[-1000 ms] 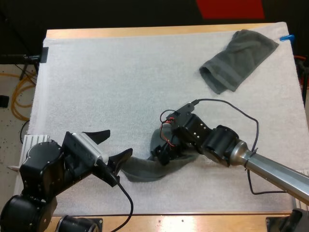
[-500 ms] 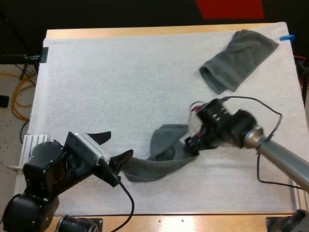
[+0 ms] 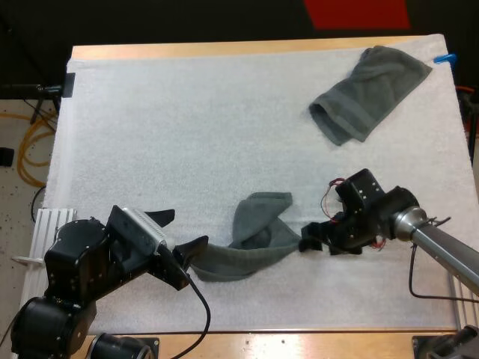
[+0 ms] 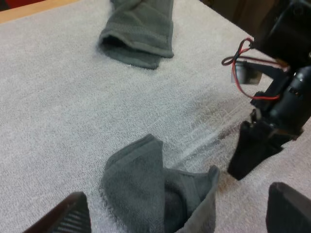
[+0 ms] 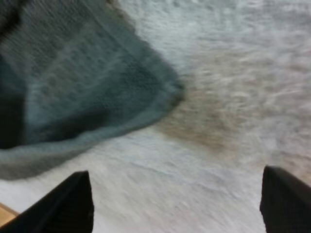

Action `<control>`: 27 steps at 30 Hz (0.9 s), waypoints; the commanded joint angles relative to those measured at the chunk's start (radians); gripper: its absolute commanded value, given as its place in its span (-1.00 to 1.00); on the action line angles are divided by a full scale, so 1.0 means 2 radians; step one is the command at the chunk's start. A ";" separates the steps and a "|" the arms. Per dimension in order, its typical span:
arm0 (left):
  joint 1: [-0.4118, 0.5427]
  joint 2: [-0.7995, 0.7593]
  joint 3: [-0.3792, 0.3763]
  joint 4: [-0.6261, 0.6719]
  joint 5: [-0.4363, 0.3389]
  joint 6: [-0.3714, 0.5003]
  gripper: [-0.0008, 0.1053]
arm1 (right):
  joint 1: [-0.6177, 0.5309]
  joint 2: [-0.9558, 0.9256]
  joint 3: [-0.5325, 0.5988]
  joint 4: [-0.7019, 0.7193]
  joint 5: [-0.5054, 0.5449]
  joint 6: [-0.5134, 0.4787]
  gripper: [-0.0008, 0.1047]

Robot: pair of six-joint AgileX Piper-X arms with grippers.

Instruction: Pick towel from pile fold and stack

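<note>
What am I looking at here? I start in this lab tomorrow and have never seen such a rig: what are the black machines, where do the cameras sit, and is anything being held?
This is a two-armed robot working over a white mat. The high view comes from a camera behind the robot, looking down. The other two pictures come from cameras riding on each wrist, so the big black fingers in them are that arm's own.

The left gripper and the right gripper are both open and hold nothing. Between them lies a crumpled towel, dark grey-green. A second towel lies on the far right of the mat. The job is to fold and stack them.
</note>
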 commanded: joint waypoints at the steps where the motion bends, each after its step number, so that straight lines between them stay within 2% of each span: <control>1: -0.003 -0.002 -0.002 -0.002 0.004 0.000 0.35 | -0.002 -0.003 0.005 -0.034 -0.014 0.032 0.32; 5: -0.003 -0.002 -0.002 -0.002 0.004 0.000 0.35 | -0.002 0.011 0.013 -0.089 -0.033 0.091 0.32; 8: -0.003 -0.002 -0.002 -0.002 0.004 0.004 0.35 | -0.002 0.025 0.013 -0.104 -0.053 0.112 0.32; 16: -0.003 -0.002 -0.002 -0.002 0.004 0.007 0.35 | -0.002 0.062 0.013 -0.121 -0.069 0.114 0.32; 27: -0.003 -0.002 -0.002 -0.002 0.004 0.007 0.35 | -0.002 0.063 0.013 -0.151 -0.085 0.143 0.30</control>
